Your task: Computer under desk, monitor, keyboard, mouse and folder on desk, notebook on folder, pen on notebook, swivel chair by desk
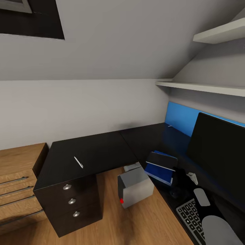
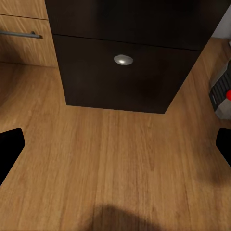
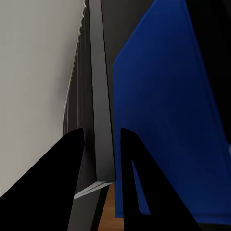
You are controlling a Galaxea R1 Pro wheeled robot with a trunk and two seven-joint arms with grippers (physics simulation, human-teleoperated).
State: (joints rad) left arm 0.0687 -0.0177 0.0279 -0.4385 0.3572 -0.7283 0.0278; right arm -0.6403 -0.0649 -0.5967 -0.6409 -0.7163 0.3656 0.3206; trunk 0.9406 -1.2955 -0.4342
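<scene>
My right gripper (image 3: pixel 102 173) is shut on the thin dark grey notebook (image 3: pixel 98 110), whose binding dots run along one edge. The blue folder (image 3: pixel 168 120) lies close beside it. In the head view the notebook (image 1: pixel 162 159) sits tilted just over the folder (image 1: pixel 159 174) on the black desk (image 1: pixel 92 149), with the right gripper (image 1: pixel 177 173) at its right edge. The white pen (image 1: pixel 78 162) lies on the desk's left wing. The monitor (image 1: pixel 217 153) stands at the right, the keyboard (image 1: pixel 190 215) before it. A small dark mouse (image 1: pixel 175 193) is faint. The computer (image 1: pixel 135 186) stands on the floor. My left gripper (image 2: pixel 115 144) is open. The swivel chair is out of view.
A light wooden drawer chest (image 1: pixel 17 177) stands left of the desk's black drawer unit (image 1: pixel 71 200). Two white shelves (image 1: pixel 204 87) hang above the monitor, under a sloping ceiling. The left gripper hovers over wood floor (image 2: pixel 115 168) before the drawer unit (image 2: pixel 125 72).
</scene>
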